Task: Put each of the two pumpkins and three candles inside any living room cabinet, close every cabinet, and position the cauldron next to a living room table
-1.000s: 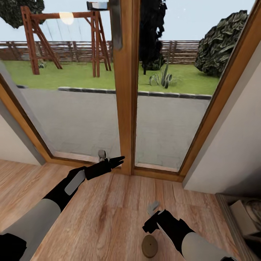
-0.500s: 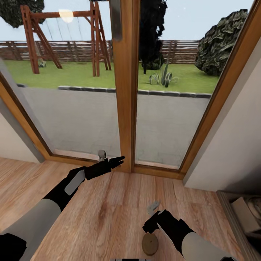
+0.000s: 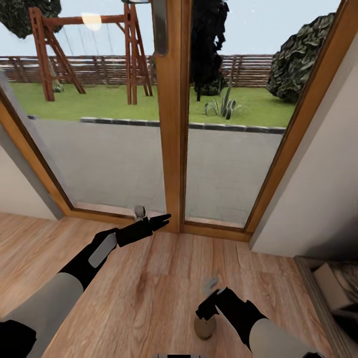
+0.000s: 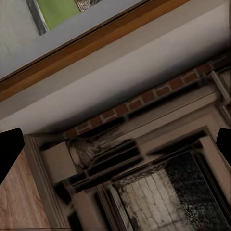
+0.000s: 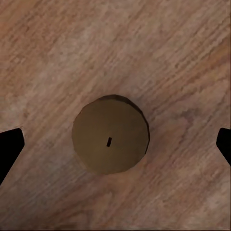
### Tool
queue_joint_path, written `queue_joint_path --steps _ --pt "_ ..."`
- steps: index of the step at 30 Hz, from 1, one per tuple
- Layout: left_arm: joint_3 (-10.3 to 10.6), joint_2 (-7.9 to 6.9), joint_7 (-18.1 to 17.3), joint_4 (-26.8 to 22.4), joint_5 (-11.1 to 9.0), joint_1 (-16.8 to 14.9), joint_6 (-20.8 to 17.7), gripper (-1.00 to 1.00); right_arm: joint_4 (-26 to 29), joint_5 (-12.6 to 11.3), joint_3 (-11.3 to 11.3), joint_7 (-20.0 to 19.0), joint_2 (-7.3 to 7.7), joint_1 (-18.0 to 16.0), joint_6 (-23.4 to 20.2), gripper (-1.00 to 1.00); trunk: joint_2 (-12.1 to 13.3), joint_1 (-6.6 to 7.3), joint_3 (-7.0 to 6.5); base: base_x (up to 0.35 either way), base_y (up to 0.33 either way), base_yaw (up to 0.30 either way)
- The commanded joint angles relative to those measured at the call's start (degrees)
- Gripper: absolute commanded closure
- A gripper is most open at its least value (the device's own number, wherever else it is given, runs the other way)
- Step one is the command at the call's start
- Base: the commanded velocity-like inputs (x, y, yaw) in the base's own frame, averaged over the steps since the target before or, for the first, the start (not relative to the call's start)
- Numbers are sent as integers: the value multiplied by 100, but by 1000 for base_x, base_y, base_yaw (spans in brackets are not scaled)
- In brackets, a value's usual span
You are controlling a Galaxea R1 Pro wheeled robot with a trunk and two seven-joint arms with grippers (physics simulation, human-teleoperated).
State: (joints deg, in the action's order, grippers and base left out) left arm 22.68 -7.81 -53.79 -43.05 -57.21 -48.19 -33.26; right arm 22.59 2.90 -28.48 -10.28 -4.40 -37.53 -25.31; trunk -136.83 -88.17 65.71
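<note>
I see one candle (image 5: 110, 140) standing upright on the wood floor (image 3: 149, 283), directly under my right gripper (image 3: 208, 304). In the right wrist view its round top and dark wick sit midway between the two fingertips, which are spread wide with nothing between them; no contact visible. In the head view the candle (image 3: 204, 328) is partly hidden behind that gripper. Left gripper (image 3: 160, 220) is held out toward the glass door frame (image 3: 174, 124), fingers parted and empty. The left wrist view looks at the fireplace surround (image 4: 144, 159).
</note>
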Motion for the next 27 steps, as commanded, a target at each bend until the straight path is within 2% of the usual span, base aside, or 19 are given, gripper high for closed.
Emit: queue_joint_path --steps 1,16,20,27 --pt "0 -1 0 -1 0 -1 -2 -100 0 0 0 0 0 0 0 -100 0 0 0 -310 0 0" --pt "0 -3 0 -2 -1 2 4 -100 10 -14 11 32 -4 -9 -9 -100 0 0 0 -36 0 0" --pt "0 -2 0 -2 -1 3 4 -100 -324 -33 17 161 -16 -337 -259 -100 0 0 0 0 0 0" --pt "0 -1 0 -2 -1 2 4 -100 -512 -40 24 207 -11 -461 -289 -100 0 0 0 0 0 0"
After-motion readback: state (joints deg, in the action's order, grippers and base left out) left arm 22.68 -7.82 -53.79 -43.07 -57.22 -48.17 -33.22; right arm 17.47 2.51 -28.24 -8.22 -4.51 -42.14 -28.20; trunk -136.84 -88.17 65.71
